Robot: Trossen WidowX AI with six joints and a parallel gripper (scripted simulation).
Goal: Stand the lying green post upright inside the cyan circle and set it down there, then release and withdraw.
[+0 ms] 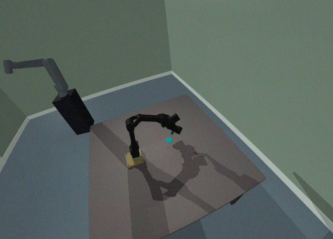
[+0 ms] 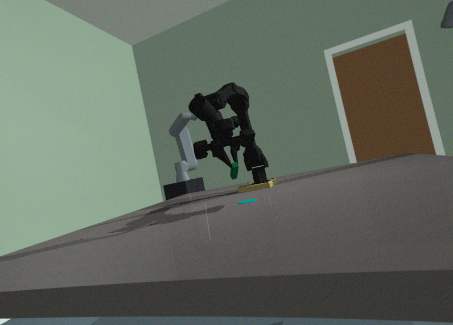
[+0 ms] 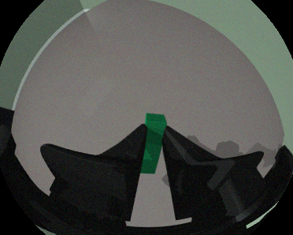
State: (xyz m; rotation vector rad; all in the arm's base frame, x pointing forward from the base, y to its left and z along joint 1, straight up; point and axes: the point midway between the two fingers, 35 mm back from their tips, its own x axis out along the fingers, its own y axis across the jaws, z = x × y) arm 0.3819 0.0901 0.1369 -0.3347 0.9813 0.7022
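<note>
The green post [image 1: 172,133] [image 2: 234,171] [image 3: 150,151] is held in the air. In the exterior view it hangs nearly upright, slightly tilted, below the fingertips. My gripper [image 2: 233,164] [image 3: 153,129] is shut on the post near one end; the fingers slant down toward the table. The cyan circle [image 1: 168,140] [image 2: 247,201] lies flat on the table with nothing standing on it. In the top and exterior views the post is above the circle in the picture and off to one side. The circle does not show in the wrist view. In the top view the fingertips are hidden behind the gripper body.
The table [image 1: 107,182] [image 2: 292,241] carries my arm's yellow base plate [image 1: 131,161] [image 2: 256,186]. A grey arm [image 1: 55,73] [image 2: 187,145] stands on a black pedestal [image 1: 72,114] [image 2: 184,188] beyond the table edge. Arm shadows lie across the table.
</note>
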